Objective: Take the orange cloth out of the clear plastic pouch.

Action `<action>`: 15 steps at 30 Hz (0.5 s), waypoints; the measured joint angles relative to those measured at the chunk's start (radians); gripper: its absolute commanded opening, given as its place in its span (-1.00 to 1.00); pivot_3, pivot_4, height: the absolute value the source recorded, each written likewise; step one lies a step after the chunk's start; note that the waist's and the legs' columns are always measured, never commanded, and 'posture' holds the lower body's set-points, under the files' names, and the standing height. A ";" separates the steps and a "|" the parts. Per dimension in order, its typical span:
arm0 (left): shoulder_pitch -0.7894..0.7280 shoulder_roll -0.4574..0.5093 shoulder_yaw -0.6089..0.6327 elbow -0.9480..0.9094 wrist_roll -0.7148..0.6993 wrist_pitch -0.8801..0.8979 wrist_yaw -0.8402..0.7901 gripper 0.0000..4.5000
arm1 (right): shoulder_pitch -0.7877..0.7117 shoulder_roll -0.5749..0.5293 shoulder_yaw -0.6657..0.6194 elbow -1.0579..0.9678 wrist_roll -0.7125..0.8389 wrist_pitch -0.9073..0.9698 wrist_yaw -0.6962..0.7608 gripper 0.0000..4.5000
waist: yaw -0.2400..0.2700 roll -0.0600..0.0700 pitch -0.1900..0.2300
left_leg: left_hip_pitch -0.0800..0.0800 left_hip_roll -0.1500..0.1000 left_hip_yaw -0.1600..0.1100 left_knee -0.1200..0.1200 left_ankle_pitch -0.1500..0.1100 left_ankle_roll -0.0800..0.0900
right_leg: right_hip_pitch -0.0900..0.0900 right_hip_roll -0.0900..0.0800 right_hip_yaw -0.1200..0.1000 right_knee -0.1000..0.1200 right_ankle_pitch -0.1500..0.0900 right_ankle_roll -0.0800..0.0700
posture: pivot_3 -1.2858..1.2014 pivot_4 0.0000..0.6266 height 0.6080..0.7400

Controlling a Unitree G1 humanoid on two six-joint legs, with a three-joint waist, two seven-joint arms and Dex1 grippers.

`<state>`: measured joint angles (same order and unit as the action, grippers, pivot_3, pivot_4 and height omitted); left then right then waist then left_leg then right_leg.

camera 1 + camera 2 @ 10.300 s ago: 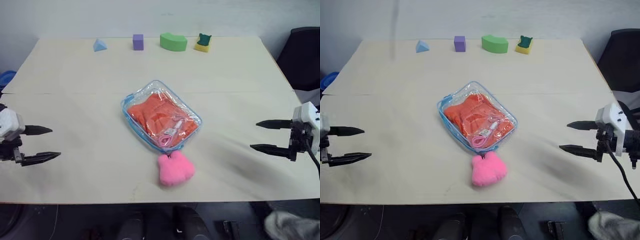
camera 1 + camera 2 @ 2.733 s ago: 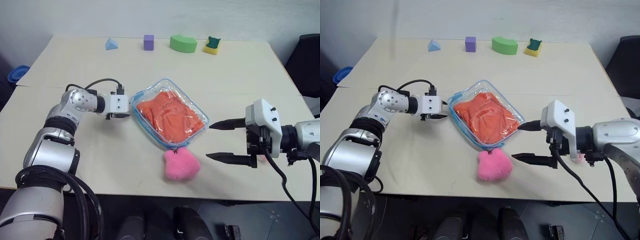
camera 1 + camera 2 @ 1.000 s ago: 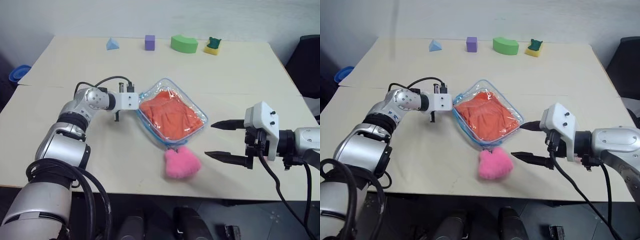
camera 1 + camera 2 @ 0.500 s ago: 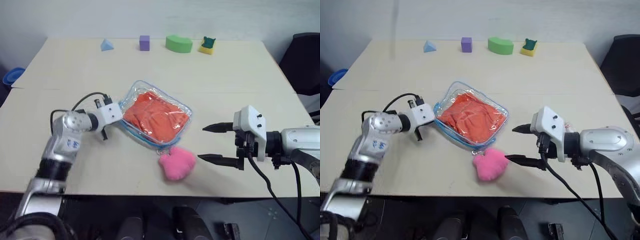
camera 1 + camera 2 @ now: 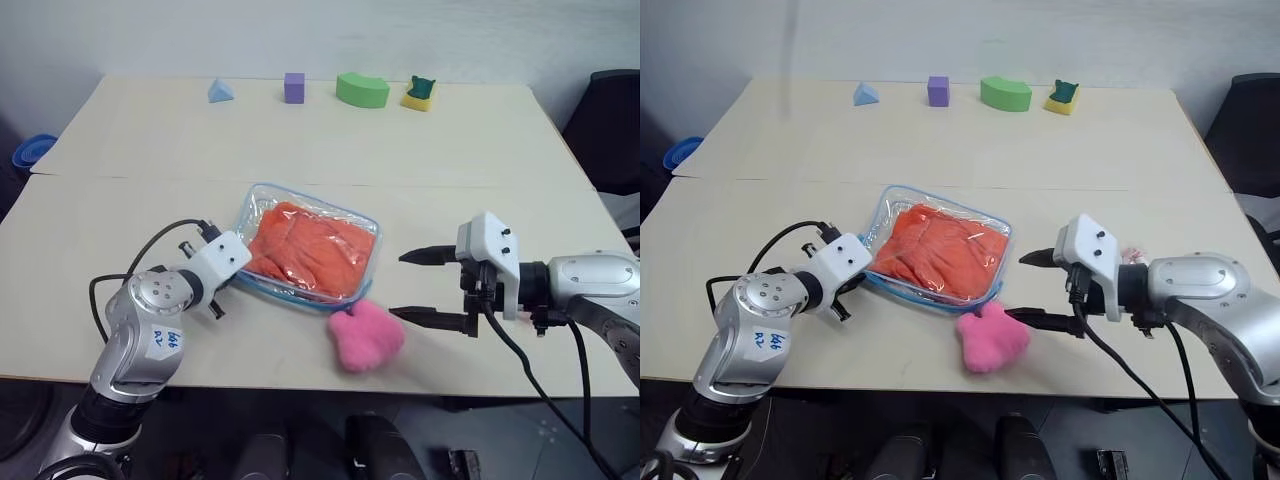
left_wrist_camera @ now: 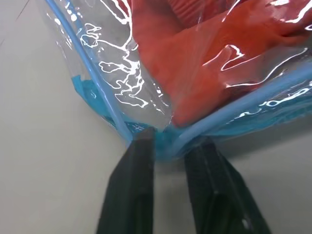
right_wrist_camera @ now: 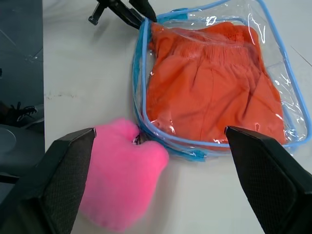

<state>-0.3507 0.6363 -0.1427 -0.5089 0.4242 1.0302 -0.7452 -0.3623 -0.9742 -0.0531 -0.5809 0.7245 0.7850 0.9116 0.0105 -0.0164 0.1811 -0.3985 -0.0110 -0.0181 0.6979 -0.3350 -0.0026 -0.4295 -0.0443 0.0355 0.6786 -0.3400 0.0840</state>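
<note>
Pink plush heart [image 5: 366, 338] blocks pouch [image 5: 309, 248] near edge; far side open.

My left gripper [image 5: 236, 268] sits at the clear plastic pouch [image 5: 262, 205]'s near corner, orange cloth [image 5: 310, 250] inside. My right gripper [image 5: 412, 287] holds its jaws wide beside the pink plush heart [image 5: 366, 338] on the table [image 5: 450, 150].

The pouch [image 5: 262, 205] is glossy, crinkled clear plastic with blue trim, the cloth [image 5: 310, 250] inside soft matt fabric, the heart [image 5: 366, 338] fuzzy plush, the table [image 5: 150, 130] smooth matt.
</note>
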 measured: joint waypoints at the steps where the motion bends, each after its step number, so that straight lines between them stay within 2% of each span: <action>1: -0.003 0.010 0.005 0.008 -0.013 -0.010 0.002 0.00 | 0.000 0.002 0.001 0.000 0.000 0.000 -0.001 0.96 | 0.001 0.000 0.000 | 0.000 0.000 0.000 0.000 0.000 0.000 | 0.000 0.000 0.000 0.000 0.000 0.000 | 0.03 -0.52 1.00; 2: -0.005 0.015 0.010 0.013 -0.023 -0.017 0.003 0.12 | 0.000 0.002 0.001 0.000 0.000 0.000 -0.001 0.96 | 0.002 0.000 0.000 | 0.000 0.000 0.000 0.000 0.000 0.000 | 0.000 0.000 0.000 0.000 0.000 0.000 | 0.03 -0.52 1.00; 5: -0.013 0.046 0.029 0.019 -0.075 -0.056 -0.007 0.12 | 0.000 0.004 0.001 0.000 -0.001 0.000 -0.007 0.96 | 0.003 0.000 0.000 | 0.000 0.000 0.000 0.000 0.000 0.000 | 0.000 0.000 0.000 -0.001 0.000 0.000 | 0.03 -0.52 1.00; 8: -0.014 0.126 0.063 0.034 -0.138 -0.166 -0.054 0.12 | 0.010 0.004 0.001 0.000 -0.001 -0.001 -0.011 0.96 | 0.002 0.000 0.000 | 0.000 0.000 0.000 -0.001 0.000 0.000 | 0.000 0.000 0.000 -0.004 0.000 0.000 | 0.03 -0.52 1.00; 11: -0.010 0.227 0.088 0.105 -0.196 -0.357 -0.116 0.12 | 0.019 0.004 0.000 0.000 -0.001 -0.001 -0.012 0.96 | 0.002 0.000 0.000 | 0.001 0.000 0.000 -0.001 0.000 0.000 | 0.000 -0.001 0.000 -0.004 0.000 0.000 | 0.03 -0.52 1.00; 15: -0.006 0.336 0.095 0.268 -0.277 -0.696 -0.218 0.12 | 0.018 0.004 0.000 0.000 -0.002 -0.004 -0.011 0.96 | 0.001 0.000 0.000 | 0.001 0.000 0.000 -0.002 0.000 0.000 | 0.001 -0.001 0.000 -0.006 0.000 0.000 | 0.03 -0.52 1.00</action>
<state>-0.3571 0.9727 -0.0474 -0.2412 0.1471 0.3342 -0.9635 -0.3441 -0.9700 -0.0526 -0.5806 0.7224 0.7808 0.9003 0.0116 -0.0164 0.1811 -0.3972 -0.0109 -0.0180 0.6959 -0.3350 -0.0028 -0.4288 -0.0456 0.0353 0.6725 -0.3401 0.0839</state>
